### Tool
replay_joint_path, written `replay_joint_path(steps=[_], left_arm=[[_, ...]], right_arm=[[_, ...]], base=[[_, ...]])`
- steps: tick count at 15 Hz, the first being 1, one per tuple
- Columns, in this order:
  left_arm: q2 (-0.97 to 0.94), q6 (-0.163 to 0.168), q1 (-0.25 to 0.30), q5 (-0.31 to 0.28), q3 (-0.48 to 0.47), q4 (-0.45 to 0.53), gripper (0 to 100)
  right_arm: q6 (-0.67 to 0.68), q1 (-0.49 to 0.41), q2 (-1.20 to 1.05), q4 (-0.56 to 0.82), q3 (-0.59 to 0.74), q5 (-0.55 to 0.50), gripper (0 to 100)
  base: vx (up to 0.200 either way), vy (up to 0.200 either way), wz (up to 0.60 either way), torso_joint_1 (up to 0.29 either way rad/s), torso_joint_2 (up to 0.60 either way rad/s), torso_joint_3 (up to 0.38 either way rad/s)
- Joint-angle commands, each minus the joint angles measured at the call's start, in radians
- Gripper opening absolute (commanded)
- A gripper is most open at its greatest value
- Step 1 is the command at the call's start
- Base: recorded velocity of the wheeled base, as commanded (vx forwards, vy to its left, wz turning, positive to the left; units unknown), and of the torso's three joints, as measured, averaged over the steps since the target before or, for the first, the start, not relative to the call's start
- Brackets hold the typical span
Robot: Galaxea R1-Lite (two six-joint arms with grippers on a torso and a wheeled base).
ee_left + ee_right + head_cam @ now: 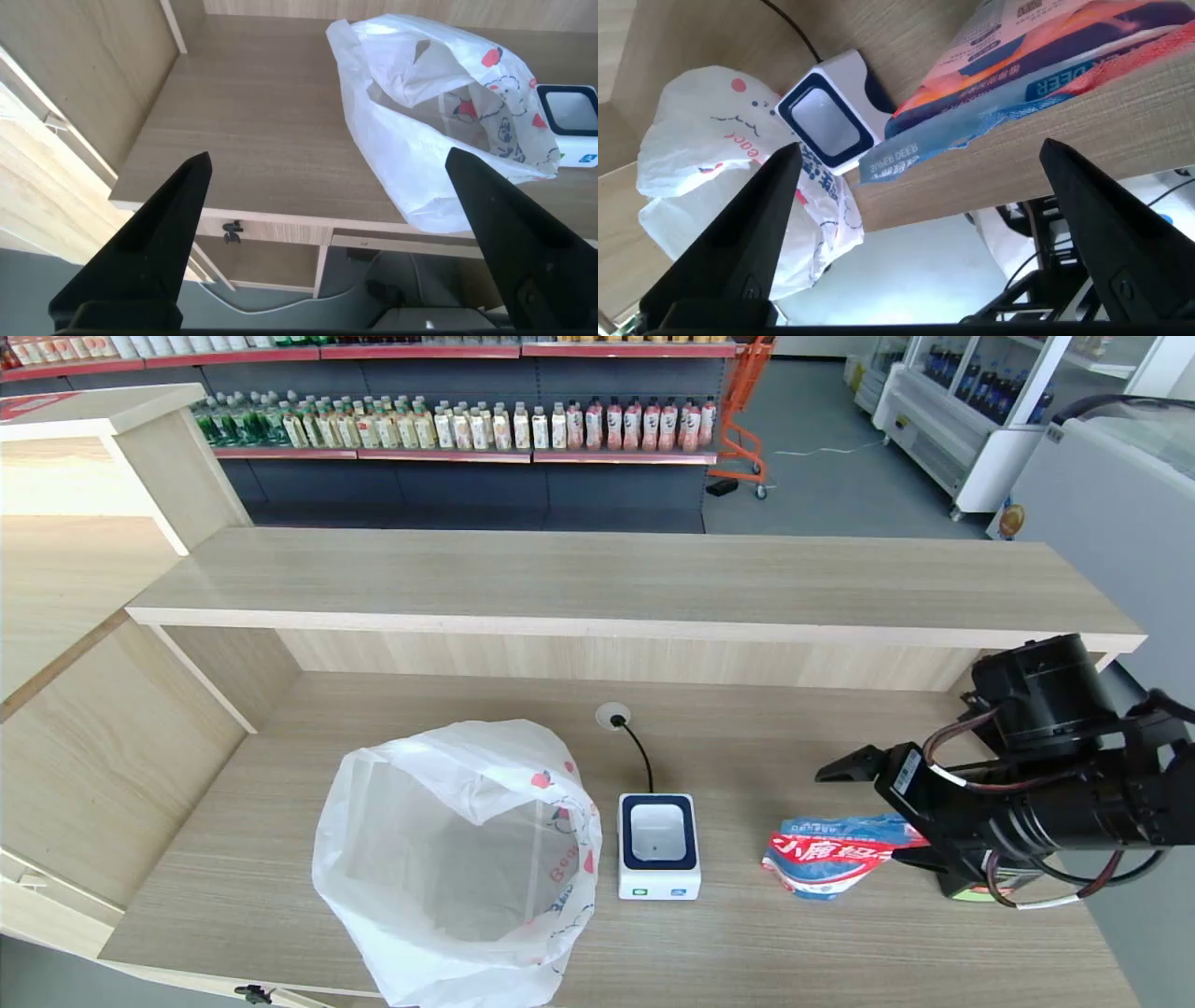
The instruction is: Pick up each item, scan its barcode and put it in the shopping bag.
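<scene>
Since the right gripper (pixel 873 814) stands wide open at the right end of the snack packet (pixel 826 857) and holds nothing yet, the first danger, as I judge it, is in the grasp itself. The packet lies flat on the tabletop (pixel 803 952), a little to the right of the scanner (pixel 659 845), and it looks thin and smooth. If the gripper closes too high, it may slide over the foil and only push the packet toward the scanner. If it catches just one thin edge, the soft pouch will probably hang down and turn. I cannot see a barcode from here, so the code may then face away from the scanner window and the scan would fail. A low swing to the scanner could also knock it, or drag on its cable (pixel 639 751). The shopping bag (pixel 448 859) stands on the other side of the scanner with its mouth open, but it is light plastic and nothing holds it. A packet dropped on the rim may fold the mouth shut or tip the bag over. The left gripper (pixel 329 161) is also wide open and empty, above the near edge of the tabletop beside the bag, so it could disturb the bag if it moves carelessly.
</scene>
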Motion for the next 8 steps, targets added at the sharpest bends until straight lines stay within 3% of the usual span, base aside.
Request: replay_joint_path(steps=[1, 8], left_arm=[[0.000, 0.000, 0.000, 0.000, 0.000, 0.000, 100], [0.000, 0.000, 0.000, 0.000, 0.000, 0.000, 100]], right_arm=[[0.019, 0.012, 0.086, -0.018, -0.016, -0.007, 100], [0.024, 0.044, 0.270, -0.104, -0.055, -0.090, 100]], base=[[0.000, 0.000, 0.00, 0.000, 0.00, 0.000], [0.000, 0.000, 0.00, 0.000, 0.00, 0.000]])
